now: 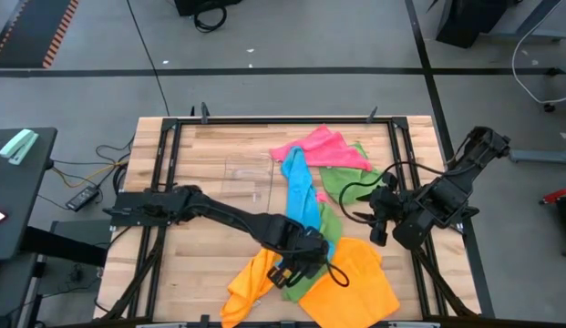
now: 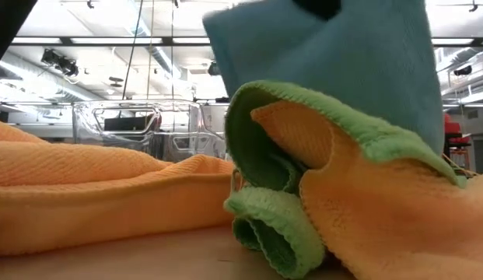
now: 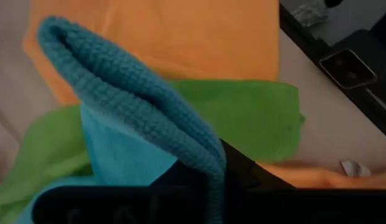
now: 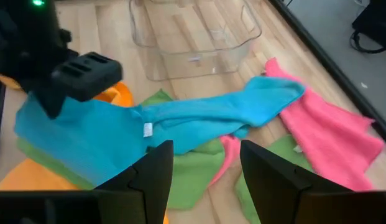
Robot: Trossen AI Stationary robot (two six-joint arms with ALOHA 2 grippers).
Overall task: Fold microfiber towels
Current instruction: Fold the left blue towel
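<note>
A sky-blue towel (image 1: 303, 191) runs as a long strip from the pink towel (image 1: 324, 146) at the far middle toward the near edge. My left gripper (image 1: 296, 262) is shut on its near end, above a green towel (image 1: 326, 228) and two orange towels (image 1: 251, 284) (image 1: 366, 284). In the low view the blue towel (image 2: 342, 54) hangs over the curled green edge (image 2: 264, 218). Another green towel (image 1: 344, 178) lies beside the pink one. My right gripper (image 4: 202, 174) stands open at the table's right, clear of the cloths. My left gripper pinches the blue towel's near end (image 3: 202, 146) between its two fingers, a bunched fold of more than one layer. The fingers come from above, slanting toward the near edge. The held end is raised over the green towel, and the far end (image 4: 273, 93) lies on the pile.
A clear plastic tray (image 1: 246, 178) stands at the far middle, left of the cloth pile. A black frame (image 1: 164, 164) runs along the table's edges. Bare wood shows on the table's left half (image 1: 200, 246).
</note>
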